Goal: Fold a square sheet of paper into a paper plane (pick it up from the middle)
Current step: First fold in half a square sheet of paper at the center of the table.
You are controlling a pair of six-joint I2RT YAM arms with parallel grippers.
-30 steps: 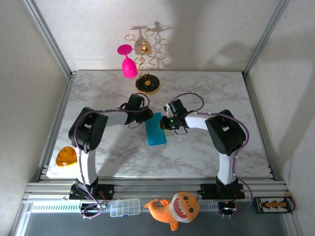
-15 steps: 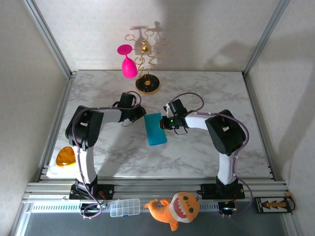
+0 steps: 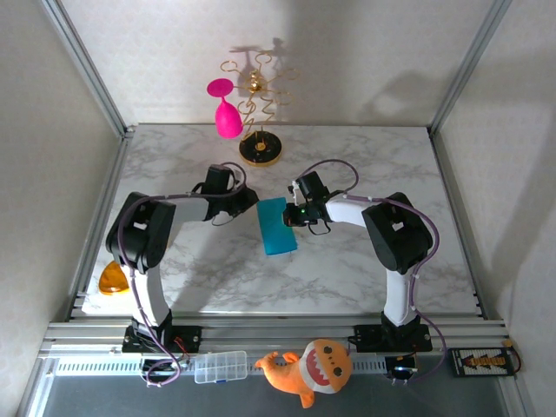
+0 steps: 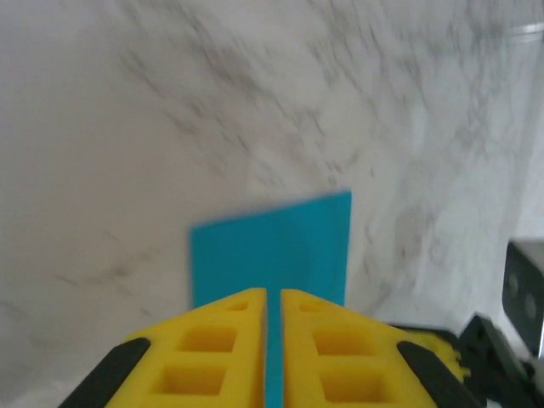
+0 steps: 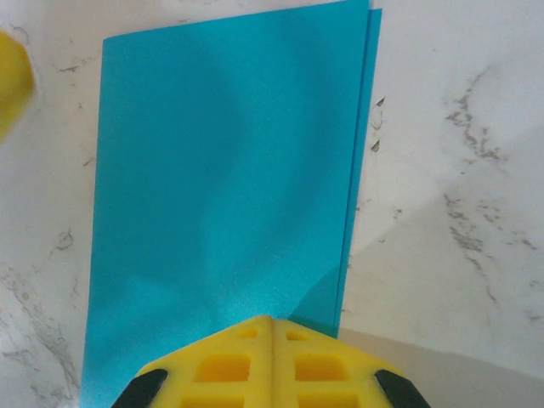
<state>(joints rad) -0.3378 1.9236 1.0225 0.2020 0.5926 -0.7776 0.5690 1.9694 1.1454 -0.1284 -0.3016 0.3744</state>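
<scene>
Now the square sheet of paper [image 3: 278, 228], folded double into a rectangle, lies flat at the middle of the marble table [image 3: 373, 161]. The right gripper [image 5: 272, 321] is clenched, its tips on the sheet's edge at 2 o'clock. The left gripper [image 4: 273, 293] sits off the 10 o'clock corner, closed to a thin slit and grasping nothing.
</scene>
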